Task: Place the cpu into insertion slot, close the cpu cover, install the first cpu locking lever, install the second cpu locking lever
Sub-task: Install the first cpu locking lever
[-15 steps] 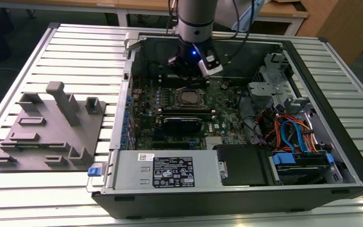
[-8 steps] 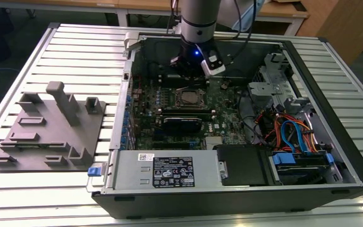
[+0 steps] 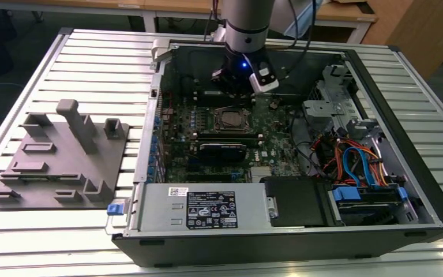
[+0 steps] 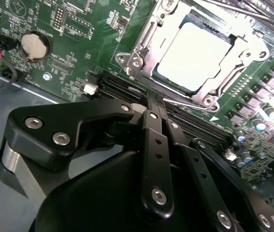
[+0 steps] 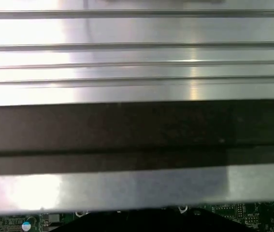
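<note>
The cpu (image 4: pixel 194 54), a pale silvery square, lies in the insertion slot (image 3: pixel 229 119) on the green motherboard. The cpu cover (image 4: pixel 141 50), a silvery frame with a cut-out middle, lies flat around the chip. A thin metal locking lever (image 4: pixel 187 103) runs along the socket edge nearest the gripper. My gripper (image 4: pixel 155 99) hangs just beside that edge, over the black memory slots. Its two black fingers are pressed together with nothing between them. In the exterior view the gripper (image 3: pixel 237 88) is inside the open computer case, just behind the socket.
The open case (image 3: pixel 406 144) holds a grey labelled power supply (image 3: pixel 202 208), drive bays and coloured cables (image 3: pixel 352 161) on the exterior view's right. A grey fixture plate (image 3: pixel 60 161) sits on the ribbed metal table (image 5: pixel 137 63) on the exterior view's left. A coin cell (image 4: pixel 34 43) sits on the board.
</note>
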